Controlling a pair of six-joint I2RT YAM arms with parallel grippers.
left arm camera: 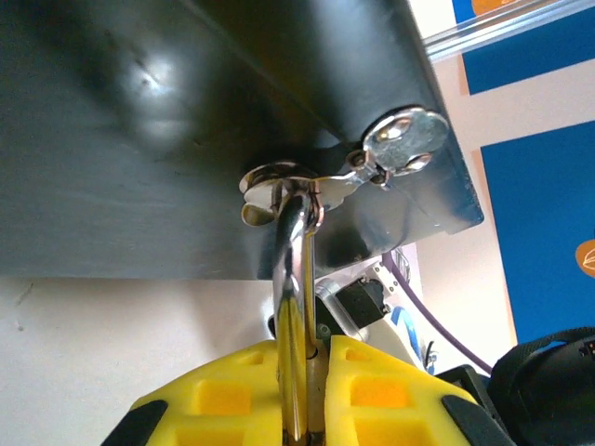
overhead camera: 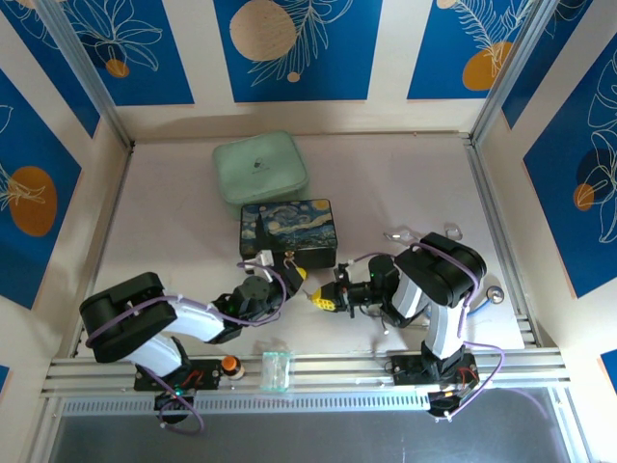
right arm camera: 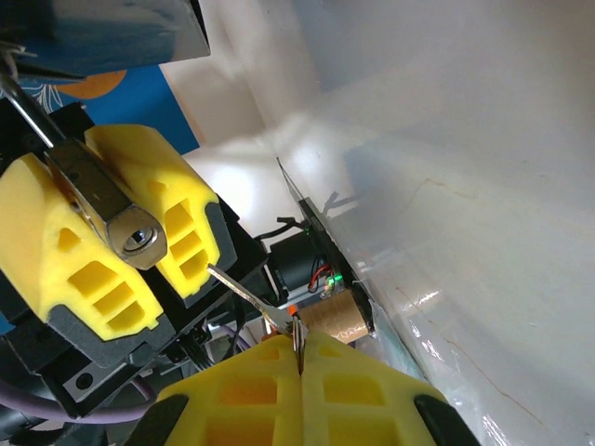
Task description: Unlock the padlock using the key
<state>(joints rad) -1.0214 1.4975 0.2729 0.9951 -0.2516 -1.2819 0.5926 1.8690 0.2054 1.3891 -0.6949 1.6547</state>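
The padlock (right arm camera: pixel 130 234) is dull brass with a silvery keyhole face. The key (right arm camera: pixel 244 293) is pale silver. Both the left hand (left arm camera: pixel 305 372) and the right hand (right arm camera: pixel 299 362) have bright yellow pads on black. The box (overhead camera: pixel 289 224) at centre frame has swirling dark blue sky with yellow stars. Above it, the case (overhead camera: pixel 258 166) is mint green. The table (overhead camera: pixel 174 212) is off-white. The wall panels (overhead camera: pixel 299 43) are deep blue with white leaf outlines and orange discs.
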